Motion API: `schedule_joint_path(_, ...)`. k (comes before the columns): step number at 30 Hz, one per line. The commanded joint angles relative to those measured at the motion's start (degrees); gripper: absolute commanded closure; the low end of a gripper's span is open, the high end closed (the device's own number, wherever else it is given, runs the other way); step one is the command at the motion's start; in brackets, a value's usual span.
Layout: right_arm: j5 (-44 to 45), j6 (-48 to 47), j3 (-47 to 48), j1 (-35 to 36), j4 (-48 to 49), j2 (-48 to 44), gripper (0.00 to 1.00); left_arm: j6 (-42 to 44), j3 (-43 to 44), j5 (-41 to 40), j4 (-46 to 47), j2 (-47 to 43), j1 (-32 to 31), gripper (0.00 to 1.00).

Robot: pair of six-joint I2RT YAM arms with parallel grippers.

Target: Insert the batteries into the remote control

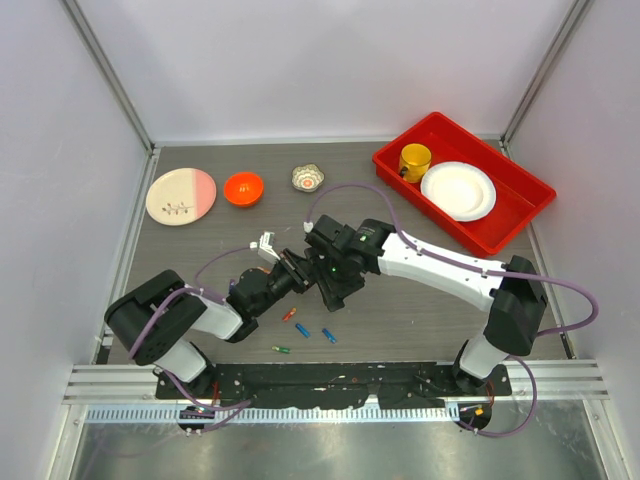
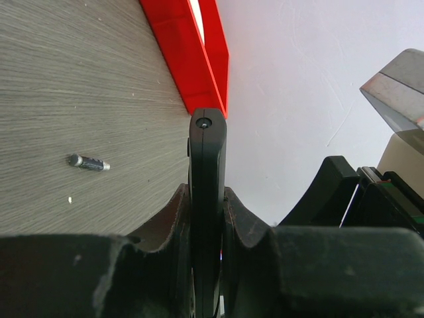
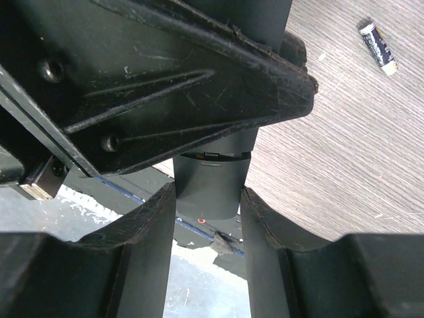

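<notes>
The black remote control (image 1: 318, 281) is held above the table between both grippers. My left gripper (image 1: 294, 271) is shut on it; in the left wrist view the remote control (image 2: 207, 165) stands edge-on between the two fingers. My right gripper (image 1: 331, 287) clamps the other end across its width, and the remote control (image 3: 209, 184) fills the gap between the fingertips there. Several batteries lie on the table below: an orange battery (image 1: 289, 314), two blue ones (image 1: 302, 331) (image 1: 328, 335) and a green one (image 1: 281, 349). One battery (image 2: 89, 162) shows on the wood, another battery (image 3: 377, 45) at the upper right.
A pink-and-white plate (image 1: 181, 194), an orange bowl (image 1: 243, 188) and a small foil cup (image 1: 308, 178) stand at the back. A red tray (image 1: 520, 215) at the back right holds a yellow cup (image 1: 415, 160) and a white plate (image 1: 458, 190).
</notes>
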Motion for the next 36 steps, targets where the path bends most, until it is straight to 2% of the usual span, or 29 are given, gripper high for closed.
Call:
schedule_joint_path(1, 0.5, 1.1, -1.5, -0.7, 2.7, -2.0, 0.99, -1.0, 0.7, 0.1, 15.3, -2.9, -0.5, 1.00)
schedule_joint_path(36, 3.0, 2.5, -2.3, -4.6, 8.8, -2.0, 0.99, -2.7, 3.5, 1.9, 15.3, -4.7, -5.0, 1.00)
